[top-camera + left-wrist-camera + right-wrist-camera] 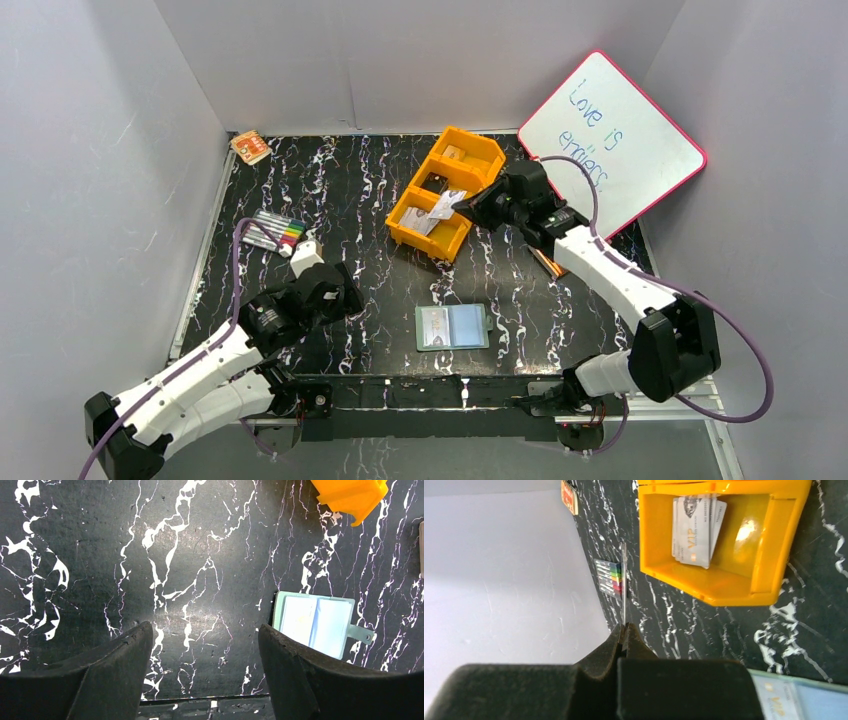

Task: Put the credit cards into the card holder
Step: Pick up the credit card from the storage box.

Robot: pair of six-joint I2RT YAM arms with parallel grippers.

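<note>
Jaws of right gripper (pixel 467 206) pinch one credit card (pixel 447 204) over the orange tray (pixel 445 243); left gripper (pixel 203 630) stands wide, empty.

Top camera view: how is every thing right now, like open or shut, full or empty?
card holder: open, lying flat on the table.
right gripper: shut on a credit card, by the tray.
left gripper: open, empty, above the table.
orange tray: has credit cards in it.
whiteboard: written on, leaning against the wall.
markers: lying on the table.
</note>
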